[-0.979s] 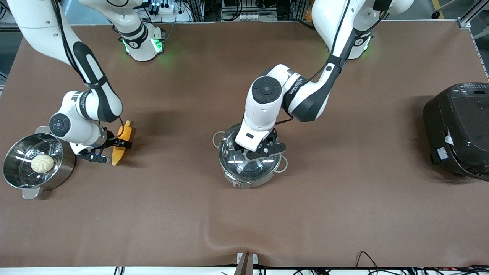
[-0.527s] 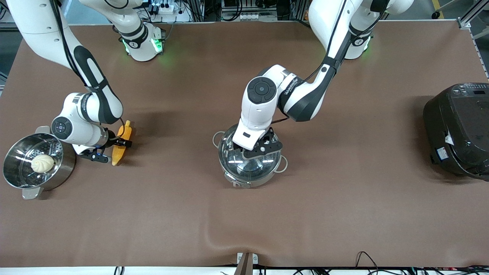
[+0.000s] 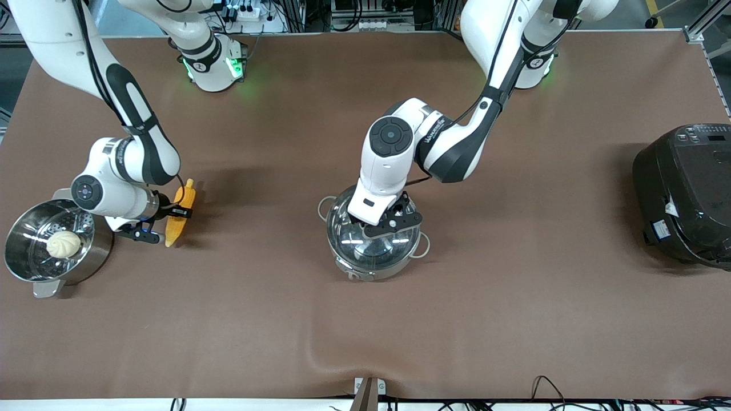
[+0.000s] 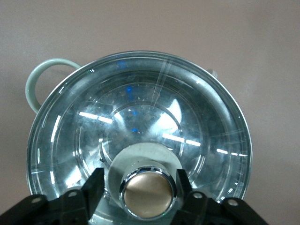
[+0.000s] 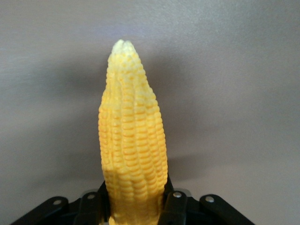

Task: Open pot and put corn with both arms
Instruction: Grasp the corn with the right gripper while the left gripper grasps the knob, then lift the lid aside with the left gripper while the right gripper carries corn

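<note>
Front view: pot (image 3: 374,242) mid-table, glass lid (image 3: 371,246) on. Left gripper (image 3: 381,224) down on the lid, its arm hiding the knob. Right gripper (image 3: 169,218) pinches the corn (image 3: 178,214) beside the steamer pot (image 3: 54,241) with a bun (image 3: 63,244) inside. Black rice cooker (image 3: 685,194) at the left arm's end; its label is unreadable.

Left wrist view: fingers (image 4: 96,185) narrowly flank the copper knob (image 4: 148,190); contact can't be told.

Right wrist view: fingers (image 5: 173,206) clamp the corn's thick end, tip pointing away.
</note>
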`<state>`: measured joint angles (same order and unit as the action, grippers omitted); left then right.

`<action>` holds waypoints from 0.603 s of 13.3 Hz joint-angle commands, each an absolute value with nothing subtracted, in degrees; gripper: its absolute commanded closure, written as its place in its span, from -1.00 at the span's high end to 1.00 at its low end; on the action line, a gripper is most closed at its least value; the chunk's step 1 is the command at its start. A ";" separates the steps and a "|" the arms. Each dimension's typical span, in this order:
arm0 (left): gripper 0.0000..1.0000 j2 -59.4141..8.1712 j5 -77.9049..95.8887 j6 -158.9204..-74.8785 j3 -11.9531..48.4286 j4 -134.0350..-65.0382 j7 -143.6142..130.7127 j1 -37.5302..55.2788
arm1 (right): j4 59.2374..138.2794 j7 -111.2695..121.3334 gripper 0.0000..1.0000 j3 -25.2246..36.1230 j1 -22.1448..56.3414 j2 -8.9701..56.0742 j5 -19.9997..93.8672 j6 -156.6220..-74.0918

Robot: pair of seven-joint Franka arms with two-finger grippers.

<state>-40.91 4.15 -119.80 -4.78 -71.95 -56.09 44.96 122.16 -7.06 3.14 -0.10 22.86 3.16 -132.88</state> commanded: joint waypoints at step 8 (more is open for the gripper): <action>-1.00 -40.44 4.48 -118.74 -5.71 -70.75 -56.78 45.26 | 96.96 -15.55 -0.84 2.64 12.90 17.75 4.13 -103.72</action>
